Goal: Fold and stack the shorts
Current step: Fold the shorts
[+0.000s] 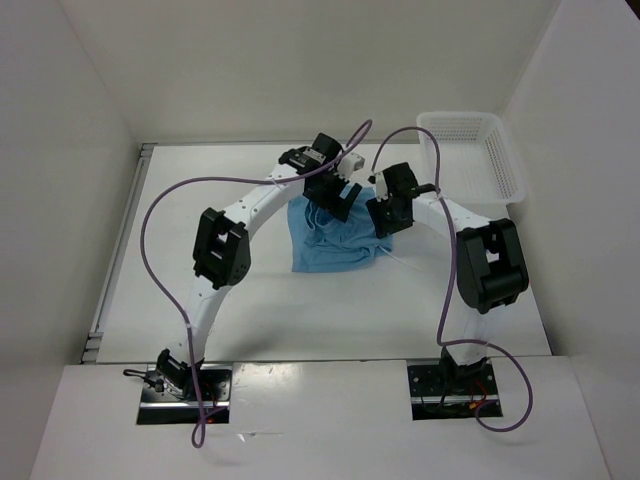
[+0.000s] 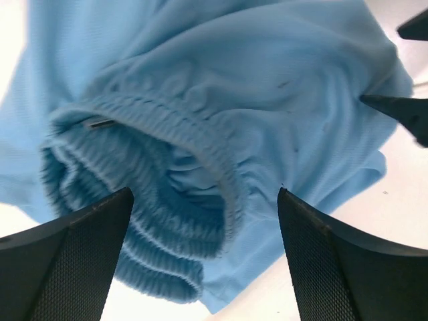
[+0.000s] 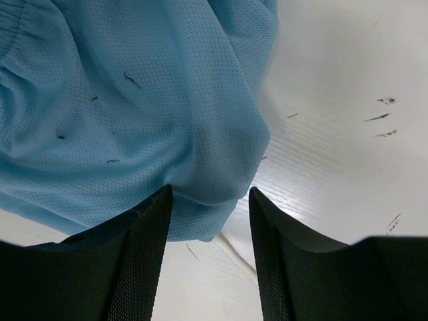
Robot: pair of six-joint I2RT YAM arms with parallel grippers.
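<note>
The light blue shorts (image 1: pixel 325 242) lie crumpled on the white table between the two arms. My left gripper (image 1: pixel 337 203) hovers over their far edge, open. In the left wrist view its fingers (image 2: pixel 87 254) stand wide apart on either side of the gathered elastic waistband (image 2: pixel 180 180). My right gripper (image 1: pixel 384 221) is at the shorts' right edge, open. In the right wrist view a rounded fold of blue mesh fabric (image 3: pixel 214 154) bulges between its fingers (image 3: pixel 144 254), which do not pinch it. A thin white drawstring (image 3: pixel 241 251) lies on the table below.
A white plastic mesh basket (image 1: pixel 478 152) stands at the back right of the table (image 1: pixel 200 300). White walls enclose the table at the left, back and right. The right gripper's fingertips (image 2: pixel 401 110) show at the right edge of the left wrist view.
</note>
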